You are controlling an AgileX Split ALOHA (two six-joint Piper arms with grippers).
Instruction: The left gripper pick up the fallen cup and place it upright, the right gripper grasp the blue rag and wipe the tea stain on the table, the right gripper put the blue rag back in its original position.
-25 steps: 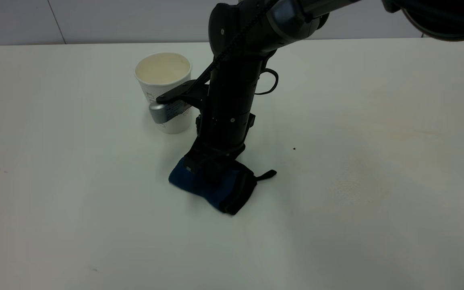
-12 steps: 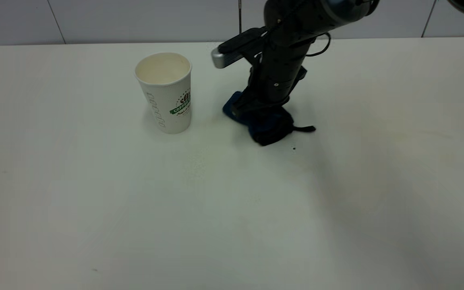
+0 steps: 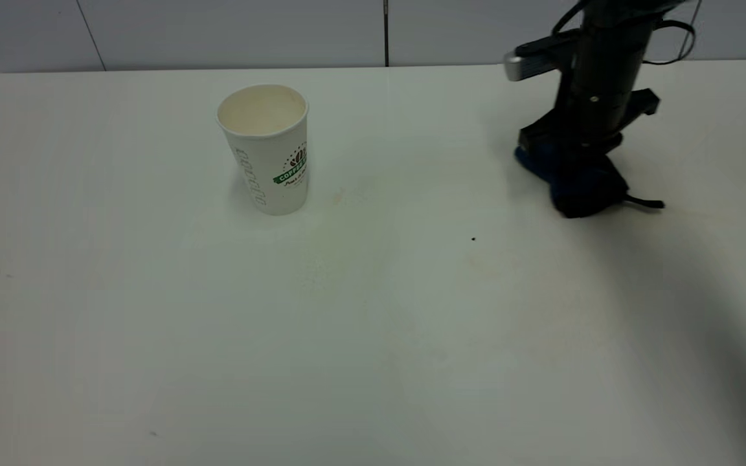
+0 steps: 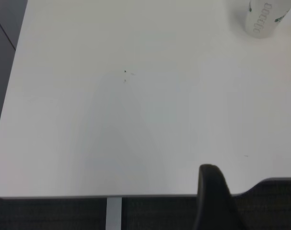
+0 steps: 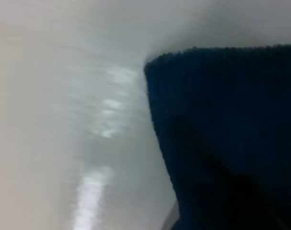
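- Blue rag (image 3: 579,181) is at the table's (image 3: 373,323) far right, pinched in the right gripper (image 3: 567,152).
- Cup (image 3: 267,147) is upright, well apart.
- Left gripper (image 4: 213,199): can't tell.

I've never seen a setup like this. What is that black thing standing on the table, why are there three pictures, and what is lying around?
The black thing is a robot arm ending in a claw. This right claw stands at the far right of the white table, pressing down on a small blue rag that it holds; a short black strap sticks out from the rag.

The wide picture comes from a camera outside the robot. The other two come from cameras on the arms' wrists. The right wrist view sits so close that the blue rag fills most of its right half. The left wrist view looks across the table from its near edge; only a dark part of the left claw shows, parked far from the work.

A white paper cup stands upright, empty, left of the middle.
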